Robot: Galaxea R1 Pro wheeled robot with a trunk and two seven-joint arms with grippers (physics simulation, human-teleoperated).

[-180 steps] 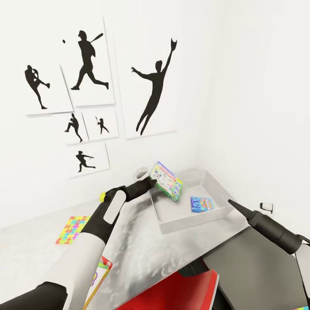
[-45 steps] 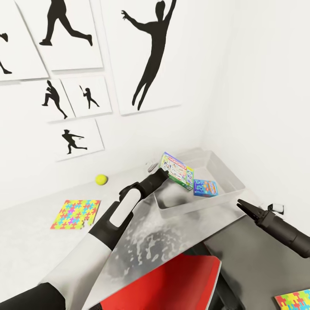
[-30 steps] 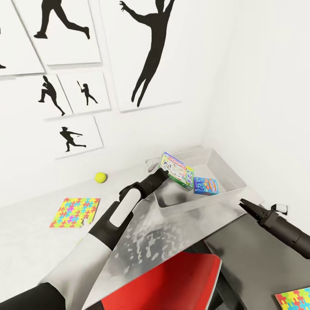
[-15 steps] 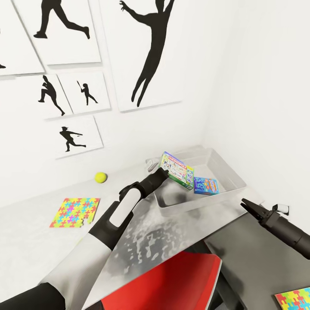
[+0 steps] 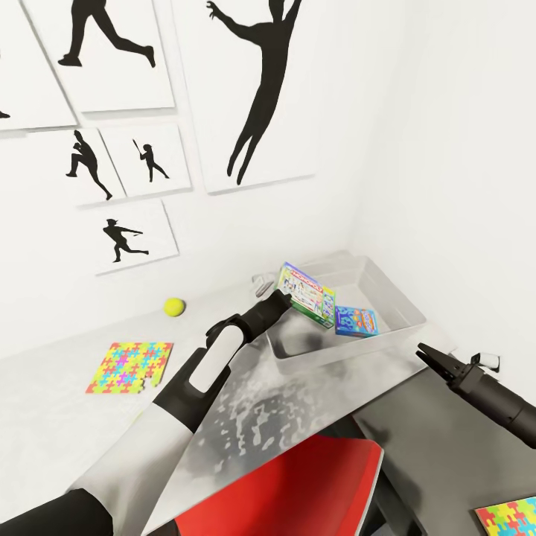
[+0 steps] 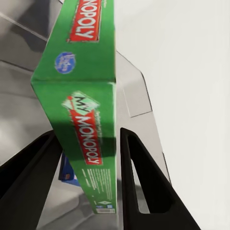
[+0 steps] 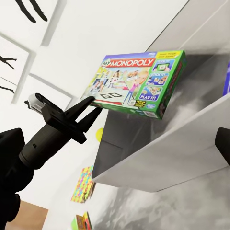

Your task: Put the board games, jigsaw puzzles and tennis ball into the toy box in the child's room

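A: Where's the Monopoly box (image 5: 306, 295) right now?

B: Just right of the head view's centre, clamped by one edge in the left gripper (image 5: 281, 298) and hanging tilted over the near-left corner of the toy box (image 5: 398, 301). In the left wrist view both fingers (image 6: 136, 177) squeeze the green spine, so the grip is firm but narrow.

A: And the other arm?

B: The right gripper (image 5: 423, 351) sits at the lower right of the head view, holding nothing. Its tips look slightly apart, though from that angle I can't tell for sure.

A: What else has made it into the tray?

B: The blue game box (image 5: 355, 321) lies on the tray floor, just right of the Monopoly box. The tennis ball (image 5: 174, 307) and one jigsaw puzzle (image 5: 131, 367) are on the table (image 5: 45, 417), left of centre. Another puzzle (image 5: 508, 517) peeks in at the bottom right corner.

A: So what could go wrong?

B: The box is angled, with its low edge close to the tray's near wall. Let go here and it may catch on the rim, prop up against the sloping side, or tip out onto the table. It could also land half on the blue box and sit crooked, stealing room from the puzzles.
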